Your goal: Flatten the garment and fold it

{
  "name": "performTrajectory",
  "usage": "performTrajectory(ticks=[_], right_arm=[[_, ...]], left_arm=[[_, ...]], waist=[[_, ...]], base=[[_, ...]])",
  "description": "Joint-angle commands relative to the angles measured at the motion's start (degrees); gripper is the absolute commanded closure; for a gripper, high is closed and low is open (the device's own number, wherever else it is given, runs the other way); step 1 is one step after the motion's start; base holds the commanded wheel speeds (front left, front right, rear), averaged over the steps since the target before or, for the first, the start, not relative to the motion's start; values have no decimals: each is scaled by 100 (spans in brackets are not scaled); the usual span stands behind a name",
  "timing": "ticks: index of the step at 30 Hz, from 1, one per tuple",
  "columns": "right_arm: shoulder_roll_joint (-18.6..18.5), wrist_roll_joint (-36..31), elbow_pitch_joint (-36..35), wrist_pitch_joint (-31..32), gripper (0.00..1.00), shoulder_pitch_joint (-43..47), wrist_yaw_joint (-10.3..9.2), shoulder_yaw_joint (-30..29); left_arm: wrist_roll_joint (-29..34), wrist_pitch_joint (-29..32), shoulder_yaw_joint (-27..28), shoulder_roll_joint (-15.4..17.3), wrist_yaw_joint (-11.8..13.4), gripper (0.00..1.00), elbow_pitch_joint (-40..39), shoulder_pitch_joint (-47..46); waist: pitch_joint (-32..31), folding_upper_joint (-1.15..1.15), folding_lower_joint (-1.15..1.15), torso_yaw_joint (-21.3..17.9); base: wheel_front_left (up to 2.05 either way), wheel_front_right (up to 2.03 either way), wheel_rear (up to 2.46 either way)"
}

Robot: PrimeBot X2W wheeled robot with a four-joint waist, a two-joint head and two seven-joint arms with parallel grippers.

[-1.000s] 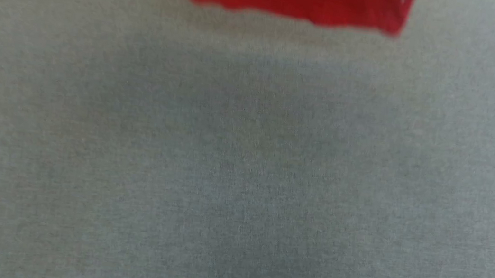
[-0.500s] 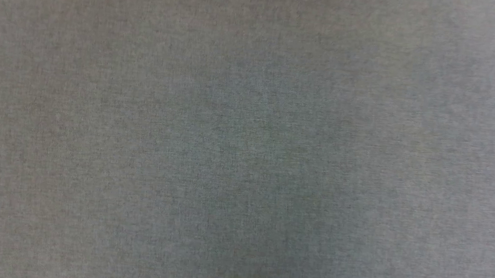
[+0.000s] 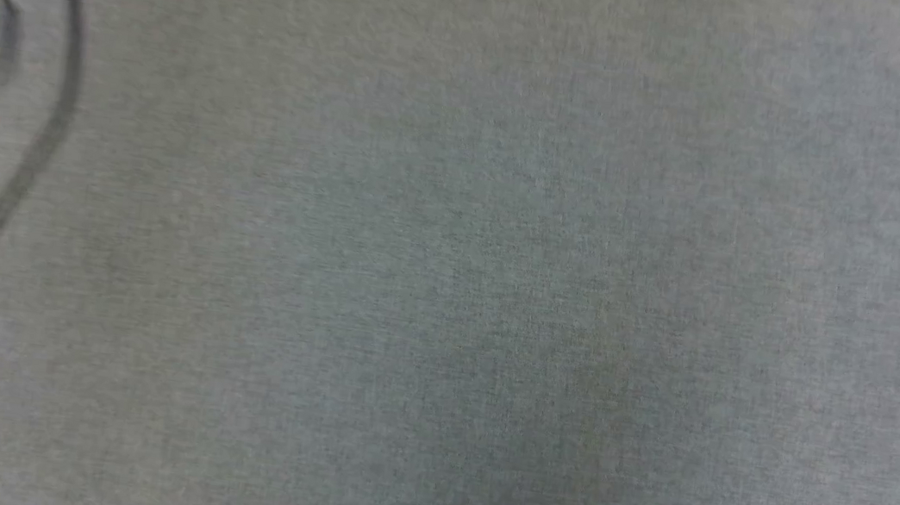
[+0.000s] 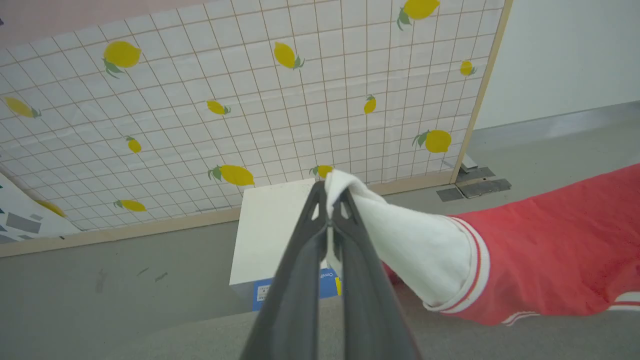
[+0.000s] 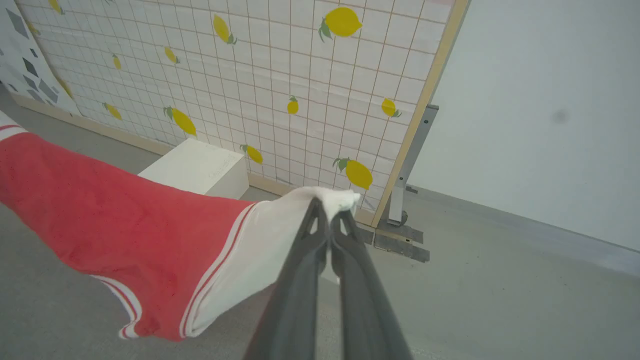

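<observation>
Two closed grippers hold the red garment (image 4: 550, 240) raised and stretched between them: the left gripper (image 4: 331, 195) clamps one white sleeve tip, the right gripper (image 5: 330, 207) the other. A lemon-patterned screen (image 4: 300, 100) stands on the far side.

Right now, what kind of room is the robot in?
Probably a robot test room or studio, not a home. The lemon-patterned wall is just a framed screen on a metal foot before a plain white wall, and a white box sits on the bare grey floor.
</observation>
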Motion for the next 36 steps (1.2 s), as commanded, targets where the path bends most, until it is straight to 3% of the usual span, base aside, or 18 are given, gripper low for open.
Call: performTrajectory(ticks=[1,8,18,26,36], right_arm=[[-73,128,-108,65,100,361,-8,101],[-433,585,-594,397,100,1904,-8,595],[-1159,999,-1196,707,100,3502,-8,883],[-1644,1423,-1711,1104,100,4413,-8,759],[-2402,1938,-2618,1696,100,5627,-8,505]], left_arm=[[-13,-51,-81,-20,-33,100,15,384],[-83,94,-520,53,-86,100,-180,2031],[-233,499,-940,694,-67,100,-1211,3754],[-611,1146,-931,1429,270,100,-2591,4979],[-1147,1839,-887,2552,1049,100,-4796,6676]], waist=[[-411,0,-1,107],[-1207,0,-1,215],[-2076,0,-1,380],[-2604,0,-1,419],[-3010,0,-1,499]], base=[[0,0,0],[0,0,0],[0,0,0],[0,0,0],[0,0,0]])
